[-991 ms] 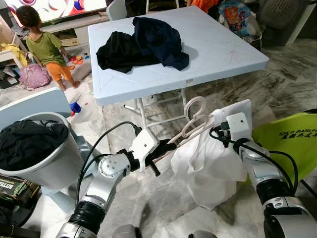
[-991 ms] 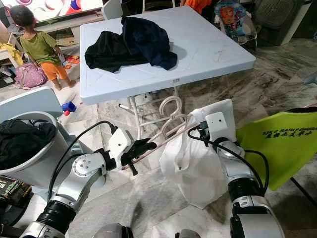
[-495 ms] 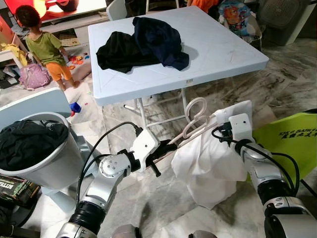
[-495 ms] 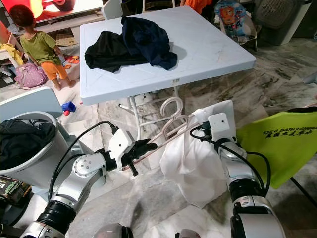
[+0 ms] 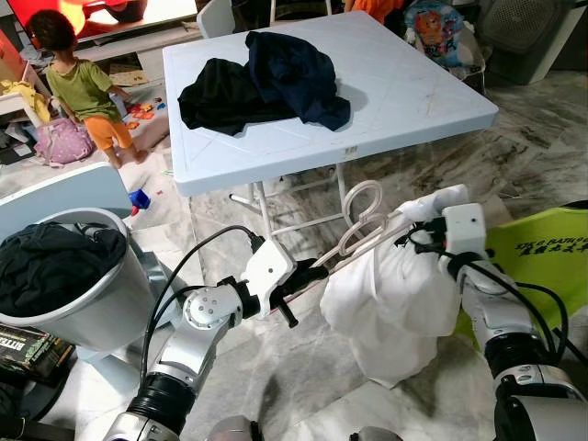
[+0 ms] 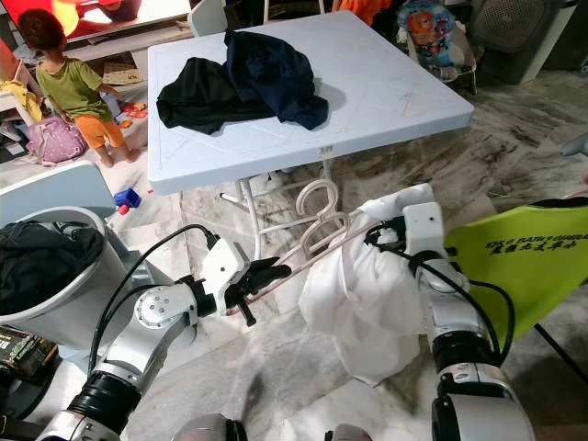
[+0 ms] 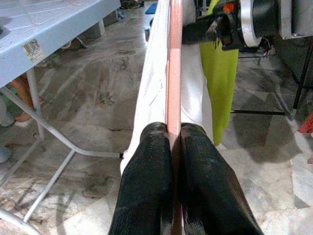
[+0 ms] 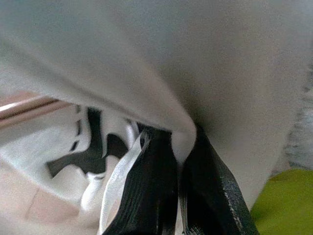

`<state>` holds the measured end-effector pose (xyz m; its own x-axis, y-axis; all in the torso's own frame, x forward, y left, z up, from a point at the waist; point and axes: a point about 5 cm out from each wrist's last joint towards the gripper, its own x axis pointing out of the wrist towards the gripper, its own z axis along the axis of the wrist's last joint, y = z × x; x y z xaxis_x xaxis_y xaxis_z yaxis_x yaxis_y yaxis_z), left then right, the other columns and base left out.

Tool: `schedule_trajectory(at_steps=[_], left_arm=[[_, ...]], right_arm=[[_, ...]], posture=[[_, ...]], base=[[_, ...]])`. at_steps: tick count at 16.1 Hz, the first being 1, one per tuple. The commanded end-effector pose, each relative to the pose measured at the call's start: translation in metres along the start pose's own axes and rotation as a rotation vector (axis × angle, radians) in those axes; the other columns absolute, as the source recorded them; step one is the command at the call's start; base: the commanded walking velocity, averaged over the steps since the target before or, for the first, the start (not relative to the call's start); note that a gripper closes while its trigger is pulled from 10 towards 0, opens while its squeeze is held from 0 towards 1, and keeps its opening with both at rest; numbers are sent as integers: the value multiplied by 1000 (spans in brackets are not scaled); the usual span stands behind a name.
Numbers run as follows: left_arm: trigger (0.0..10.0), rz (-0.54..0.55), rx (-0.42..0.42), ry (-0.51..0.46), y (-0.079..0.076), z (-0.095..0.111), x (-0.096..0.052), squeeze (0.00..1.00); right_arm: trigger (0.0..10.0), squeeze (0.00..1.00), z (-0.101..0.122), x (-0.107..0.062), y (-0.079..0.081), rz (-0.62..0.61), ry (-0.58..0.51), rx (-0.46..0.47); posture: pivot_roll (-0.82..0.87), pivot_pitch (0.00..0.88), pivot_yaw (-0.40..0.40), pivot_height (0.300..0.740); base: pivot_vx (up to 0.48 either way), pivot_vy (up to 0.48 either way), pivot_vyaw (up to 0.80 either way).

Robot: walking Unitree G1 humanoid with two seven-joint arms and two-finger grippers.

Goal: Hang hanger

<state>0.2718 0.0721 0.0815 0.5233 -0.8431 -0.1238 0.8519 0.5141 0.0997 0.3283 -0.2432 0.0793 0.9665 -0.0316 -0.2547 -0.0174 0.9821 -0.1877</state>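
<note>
Over the last second the right gripper (image 5: 415, 241) has swung further right, pulling the white garment (image 5: 390, 294) along the hanger (image 5: 354, 241) so the cloth now bunches under the wrist. This looks like the garment being worked onto the hanger, so hanging it up is still to come.

The hanger is held in the air between the two arms, in front of the table (image 5: 404, 101) (its near edge). Its long axis runs from the left gripper (image 7: 173, 142) up and rightward to the right one, with the hook end pointing up toward the table. The left fingers (image 7: 149, 161) are pressed together on the pink bar. The right fingers (image 8: 156, 196) pinch a fold of the garment.
</note>
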Motion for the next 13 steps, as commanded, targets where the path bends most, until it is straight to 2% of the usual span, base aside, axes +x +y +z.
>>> schedule_trajectory(at_steps=[1, 3, 5, 9, 10, 13], left_arm=[[0, 7, 43, -60, 3, 13, -1, 0], [0, 4, 49, -55, 3, 12, -1, 0], [0, 5, 49, -39, 3, 8, -4, 0], [0, 16, 70, 34, 3, -6, -18, 0], [0, -1, 106, 89, 1, -14, -26, 0], [0, -101, 117, 122, -13, -18, -42, 0]], right_arm=[[0, 0, 14, 0, -7, -35, -76, 20], [0, 0, 18, 0, -9, -51, -107, 40], [0, 0, 29, -2, -13, -92, -184, 72], [0, 0, 58, -8, -27, -210, -360, 124], [0, 0, 70, -9, -34, -279, -399, 144], [0, 0, 80, -6, -47, -415, -371, 152]], posture=[[-105, 0, 59, 740], [-106, 0, 58, 740], [-103, 0, 59, 740], [-95, 0, 61, 740], [-94, 0, 61, 740], [-87, 0, 60, 740]], base=[[0, 0, 0], [0, 0, 0], [0, 0, 0], [0, 0, 0], [0, 0, 0], [0, 0, 0]])
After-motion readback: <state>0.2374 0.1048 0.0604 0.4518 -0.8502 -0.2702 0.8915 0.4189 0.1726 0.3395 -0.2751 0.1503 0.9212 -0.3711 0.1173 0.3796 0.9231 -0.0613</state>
